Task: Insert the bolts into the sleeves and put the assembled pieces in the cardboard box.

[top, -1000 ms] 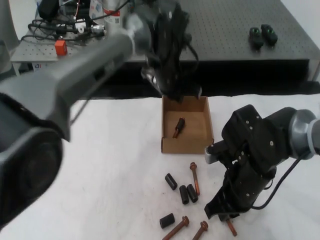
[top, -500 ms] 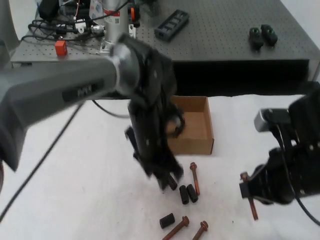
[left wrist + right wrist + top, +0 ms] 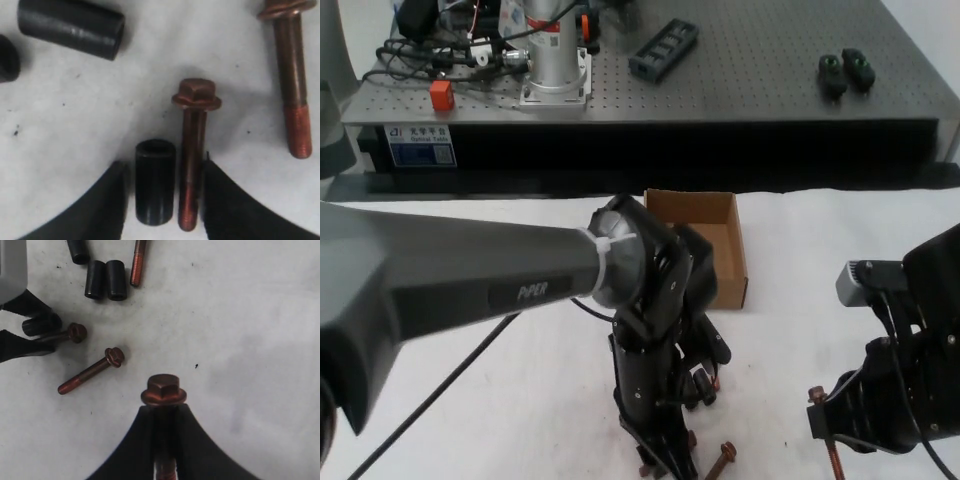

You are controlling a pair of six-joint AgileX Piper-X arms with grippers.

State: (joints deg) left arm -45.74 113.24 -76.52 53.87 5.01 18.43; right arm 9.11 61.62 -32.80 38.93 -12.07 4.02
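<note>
My left gripper (image 3: 162, 167) is open and low over the white cloth. A short black sleeve (image 3: 155, 182) and a copper bolt (image 3: 195, 150) lie side by side between its fingers (image 3: 100, 205). In the high view the left gripper (image 3: 660, 458) is at the front centre, below the cardboard box (image 3: 732, 262). My right gripper (image 3: 163, 412) is shut on a copper bolt (image 3: 163, 389), whose hex head sticks out past the fingertips. In the high view that bolt (image 3: 831, 450) hangs at the front right, off the cloth. The left arm hides part of the box's inside.
Loose parts lie around the left gripper: two sleeves side by side (image 3: 106, 280), a third sleeve (image 3: 78, 250), a bolt (image 3: 138, 262) and another bolt (image 3: 90, 370). A perforated bench (image 3: 770, 70) with clutter stands behind the box. White cloth (image 3: 250, 340) stretches open to the right.
The left arm swung from above the box down to the loose parts at the front. The right gripper lifted its bolt off the cloth and drew toward the front right.
</note>
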